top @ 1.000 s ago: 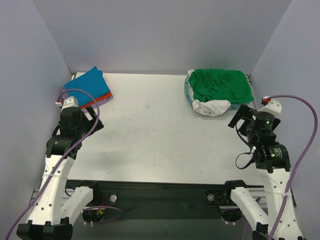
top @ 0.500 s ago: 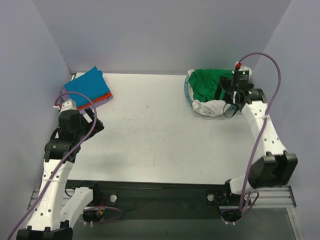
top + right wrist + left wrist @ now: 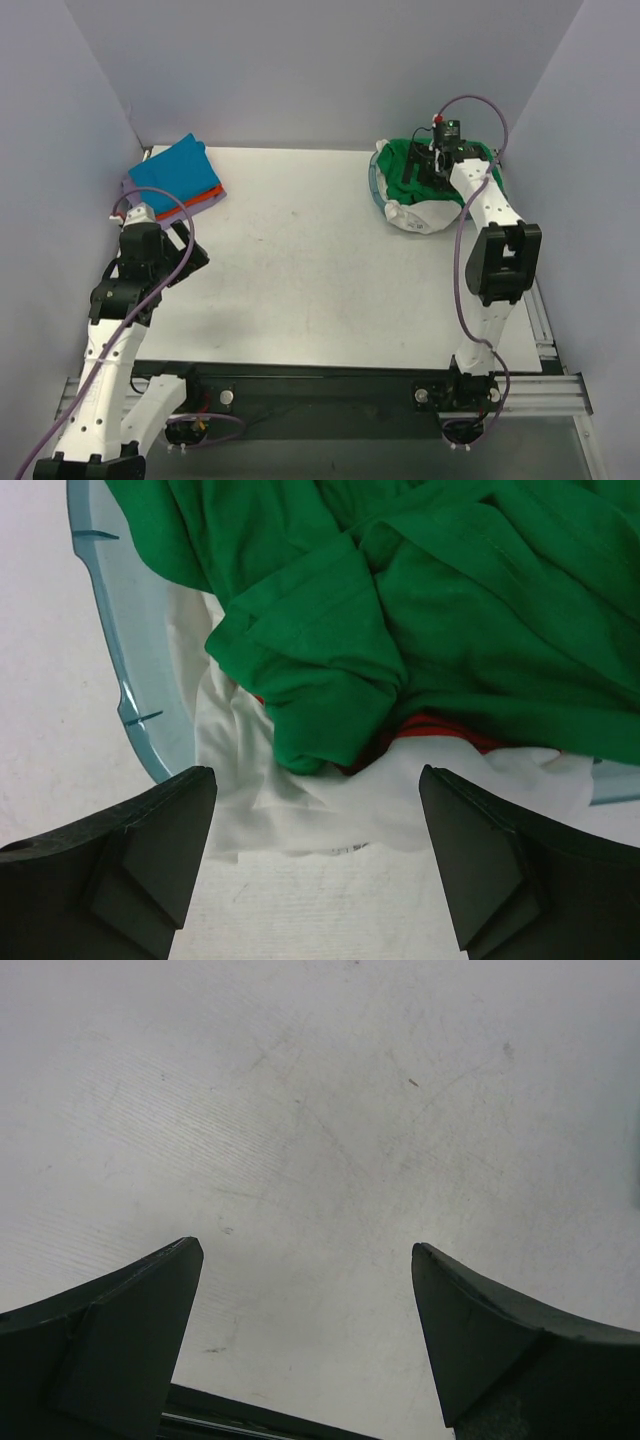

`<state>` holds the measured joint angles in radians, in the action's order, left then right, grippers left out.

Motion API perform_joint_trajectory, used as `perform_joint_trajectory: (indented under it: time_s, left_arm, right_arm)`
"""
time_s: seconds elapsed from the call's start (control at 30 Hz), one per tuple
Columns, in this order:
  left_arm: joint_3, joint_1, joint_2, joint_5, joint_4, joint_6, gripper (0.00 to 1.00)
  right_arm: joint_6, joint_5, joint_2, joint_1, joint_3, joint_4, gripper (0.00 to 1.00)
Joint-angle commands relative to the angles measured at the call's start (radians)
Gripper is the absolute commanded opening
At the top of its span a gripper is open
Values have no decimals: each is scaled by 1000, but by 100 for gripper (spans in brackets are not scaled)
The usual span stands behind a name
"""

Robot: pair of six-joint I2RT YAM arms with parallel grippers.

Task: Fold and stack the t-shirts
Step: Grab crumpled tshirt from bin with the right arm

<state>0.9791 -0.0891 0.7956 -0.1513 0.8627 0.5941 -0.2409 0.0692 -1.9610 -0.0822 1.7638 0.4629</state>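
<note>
**Station status: both grippers open, shirts at the two far corners**

1. Work surface. The white rectangular table (image 3: 300, 270) carries all items. The two arms are mounted at its near edge.

2. Right arm. The right gripper (image 3: 314, 780) is extended to the far right corner of the table and hangs above the translucent blue plastic tub (image 3: 110, 630). Its jaws are spread wide and pinch nothing. In the right wrist view, cloth shows between the two dark fingers (image 3: 150, 850), and whether they touch it cannot be told.

3. Tub contents.
   - The bright green short-sleeved cloth t-shirt (image 3: 450, 610) lies crumpled on top and fills most of the tub.
   - The red cloth t-shirt (image 3: 430, 725) shows only as a narrow strip under the green one.
   - The white cloth t-shirt (image 3: 330, 820) lies beneath both and spills over the tub's near rim onto the table.

4. Left arm. The left gripper (image 3: 305, 1260) is held over bare table near the left edge. Its jaws are spread wide, with nothing between them.

5. Folded stack. At the far left corner lies a flat stack: the blue cloth t-shirt (image 3: 175, 172) on top, the orange cloth t-shirt (image 3: 205, 196) showing as an edge beneath it, and a thin edge of the lavender cloth t-shirt (image 3: 205, 203) at the bottom.
</note>
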Motion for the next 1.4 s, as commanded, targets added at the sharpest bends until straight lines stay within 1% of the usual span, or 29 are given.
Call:
perform_joint_trajectory:
  time_s: [0.0,0.23,0.3,0.33,0.4,0.47,0.57,0.6,0.67,0.7,0.77,0.8,0.83,0.97,1.13,1.2,1.3,1.37]
  left_arm:
    - [4,2,11,9,-7,25,97]
    - [4,3,50,6,-33,38,97]
    - [12,2,63,4,-31,41,97]
    - [13,2,68,2,-33,41,97]
    - [16,2,73,2,-36,44,97]
    - [15,2,74,4,-37,47,97]
    - [12,3,73,6,-44,49,97]
    - [12,2,71,6,-44,49,97]
    - [12,2,68,6,-44,49,97]
    - [12,2,64,7,-44,49,97]
    - [10,2,59,7,-44,49,97]
    - [10,3,54,7,-42,49,97]
    - [9,2,51,9,-42,49,97]
    - [6,2,33,7,-40,47,97]
    - [-5,3,16,-2,-39,53,97]
    - [-14,3,5,2,-45,55,97]
    - [-28,3,-2,21,-50,55,97]
    - [-33,3,-9,29,-53,53,97]
  right_arm:
    - [26,-12,-47,-21,71,16,86]
    - [51,-55,-147,-51,102,31,84]
    - [48,-66,-164,-54,115,34,83]
    - [46,-107,-177,-56,120,36,82]
    - [41,-114,-190,-56,137,40,78]
    - [48,-117,-202,-57,146,42,71]
    - [52,-131,-214,-57,155,45,61]
    - [54,-134,-214,-56,160,46,53]
    - [58,-137,-214,-54,161,49,44]
    - [58,-138,-214,-56,167,49,32]
    - [57,-137,-207,-56,175,49,18]
    - [58,-129,-207,-54,183,51,5]
    - [60,-123,-197,-54,198,52,0]
    - [54,-91,-141,-56,241,60,0]
    - [40,-89,28,-68,292,62,0]
    - [35,-101,83,-77,332,62,0]
    - [32,-117,207,-100,405,62,0]
    - [34,-112,247,-131,453,59,0]
